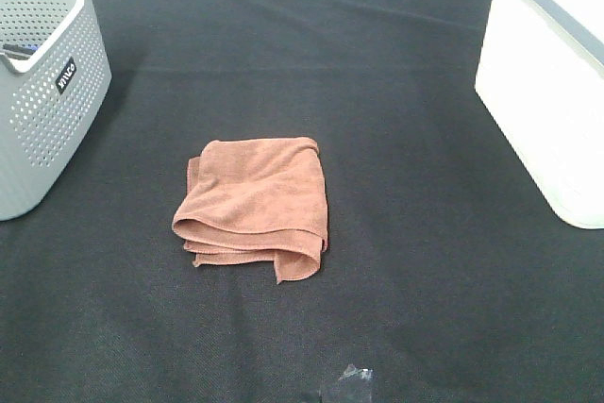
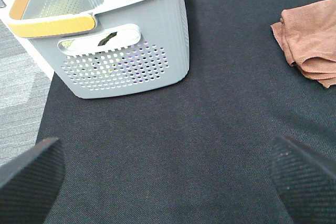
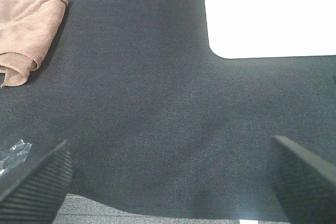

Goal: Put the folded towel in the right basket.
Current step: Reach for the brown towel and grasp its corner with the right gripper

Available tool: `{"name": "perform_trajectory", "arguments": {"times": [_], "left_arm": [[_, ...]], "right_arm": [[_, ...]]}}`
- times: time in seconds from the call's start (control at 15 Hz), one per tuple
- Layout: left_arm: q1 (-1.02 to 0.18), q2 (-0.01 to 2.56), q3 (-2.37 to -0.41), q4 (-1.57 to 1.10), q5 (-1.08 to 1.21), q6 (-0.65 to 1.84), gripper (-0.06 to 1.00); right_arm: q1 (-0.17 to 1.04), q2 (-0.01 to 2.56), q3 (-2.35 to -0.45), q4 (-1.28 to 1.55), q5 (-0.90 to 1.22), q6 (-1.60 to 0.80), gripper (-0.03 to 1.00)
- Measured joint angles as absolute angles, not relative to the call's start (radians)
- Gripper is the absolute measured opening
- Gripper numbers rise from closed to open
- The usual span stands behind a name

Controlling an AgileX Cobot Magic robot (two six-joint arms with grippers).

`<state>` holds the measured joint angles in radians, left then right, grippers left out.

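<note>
A folded rust-brown towel [image 1: 255,205] lies flat on the black table cloth near the middle. It also shows in the left wrist view [image 2: 311,45] and in the right wrist view [image 3: 25,35]. The white right basket [image 1: 547,73] stands at the right edge; the right wrist view shows it as a bright white block [image 3: 268,11]. My left gripper [image 2: 168,182] is open and empty above bare cloth, well off from the towel. My right gripper [image 3: 168,179] is open and empty between the towel and the white basket. Neither gripper shows in the high view.
A grey perforated basket [image 1: 42,73] with an orange handle [image 2: 52,24] and some items inside stands at the left. A scrap of clear tape [image 1: 354,379] lies at the table's front edge. The cloth edge and grey floor [image 2: 21,87] show beside the grey basket.
</note>
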<state>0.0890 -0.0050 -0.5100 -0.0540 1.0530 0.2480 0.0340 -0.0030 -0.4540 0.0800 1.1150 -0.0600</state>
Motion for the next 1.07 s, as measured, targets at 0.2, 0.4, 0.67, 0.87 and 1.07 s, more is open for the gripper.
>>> {"name": "perform_trajectory", "arguments": {"times": [0.2, 0.4, 0.67, 0.87, 1.07], "left_arm": [[0.089, -0.005, -0.510, -0.054, 1.053, 0.248, 0.99], [0.089, -0.005, -0.510, -0.054, 1.053, 0.248, 0.99], [0.089, -0.005, -0.510, -0.054, 1.053, 0.248, 0.99], [0.089, -0.005, -0.510, -0.054, 1.053, 0.248, 0.99], [0.089, -0.005, -0.510, -0.054, 1.053, 0.248, 0.99]], "right_arm": [[0.034, -0.003, -0.454, 0.079, 1.115, -0.060, 0.97], [0.034, -0.003, -0.454, 0.079, 1.115, -0.060, 0.97], [0.034, -0.003, -0.454, 0.079, 1.115, -0.060, 0.97], [0.034, -0.003, -0.454, 0.079, 1.115, -0.060, 0.97], [0.034, -0.003, -0.454, 0.079, 1.115, -0.060, 0.97]]}}
